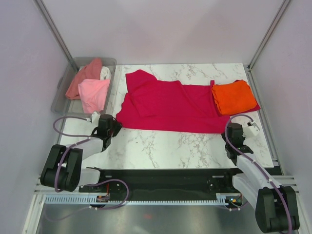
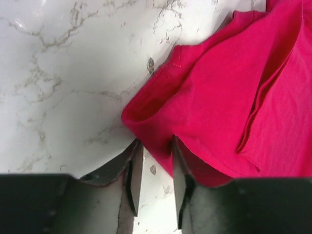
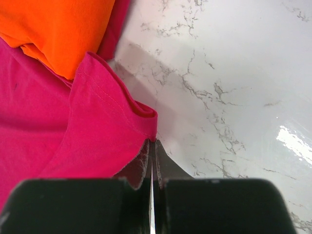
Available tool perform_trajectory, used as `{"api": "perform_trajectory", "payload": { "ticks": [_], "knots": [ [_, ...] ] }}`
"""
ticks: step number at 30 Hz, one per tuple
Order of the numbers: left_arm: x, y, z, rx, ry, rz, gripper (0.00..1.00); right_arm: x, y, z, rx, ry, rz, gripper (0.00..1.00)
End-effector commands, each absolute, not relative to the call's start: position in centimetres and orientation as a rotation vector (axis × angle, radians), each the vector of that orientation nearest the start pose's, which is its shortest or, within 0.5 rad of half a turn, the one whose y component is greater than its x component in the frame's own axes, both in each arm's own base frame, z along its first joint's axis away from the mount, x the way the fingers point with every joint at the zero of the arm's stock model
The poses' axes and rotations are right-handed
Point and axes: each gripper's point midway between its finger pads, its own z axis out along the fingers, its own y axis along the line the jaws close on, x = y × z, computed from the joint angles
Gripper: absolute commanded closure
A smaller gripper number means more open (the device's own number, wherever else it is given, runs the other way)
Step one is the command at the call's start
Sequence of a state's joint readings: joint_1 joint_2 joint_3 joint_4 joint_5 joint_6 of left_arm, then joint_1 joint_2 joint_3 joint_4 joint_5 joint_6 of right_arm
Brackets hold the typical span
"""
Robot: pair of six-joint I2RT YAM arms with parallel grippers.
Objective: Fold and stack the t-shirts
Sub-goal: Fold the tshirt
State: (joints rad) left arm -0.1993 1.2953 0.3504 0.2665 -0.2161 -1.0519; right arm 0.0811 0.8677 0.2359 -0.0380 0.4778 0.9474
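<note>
While the red shirt (image 1: 170, 105) is lying crosswise, the right gripper (image 3: 152, 142) is pinching one near corner, the left gripper (image 2: 156, 141) gaping at the other.

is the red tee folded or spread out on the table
Mostly spread: the crimson t-shirt lies wide across the table, its right end under the orange t-shirt, only one flap doubled over at left.
</note>
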Motion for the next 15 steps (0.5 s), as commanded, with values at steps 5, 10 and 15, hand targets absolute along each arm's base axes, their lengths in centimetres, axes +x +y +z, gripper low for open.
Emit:
{"api": "perform_trajectory", "payload": {
  "ticks": [5, 10, 15],
  "knots": [
    [34.5, -5.2, 4.9, -1.079, 1.898, -0.410, 0.98, 26.4, -3.6, 5.1, 1.137, 1.808, 0.032, 1.00],
    [33.9, -4.5, 5.9, -1.077, 1.898, -0.364, 0.98, 26.7, -3.4, 5.4, 1.138, 1.822, 0.033, 1.00],
    [33.1, -3.3, 8.3, -1.073, 1.907, -0.274, 0.98, 27.8, -2.6, 7.3, 1.135, 1.820, 0.095, 1.00]
  ]
}}
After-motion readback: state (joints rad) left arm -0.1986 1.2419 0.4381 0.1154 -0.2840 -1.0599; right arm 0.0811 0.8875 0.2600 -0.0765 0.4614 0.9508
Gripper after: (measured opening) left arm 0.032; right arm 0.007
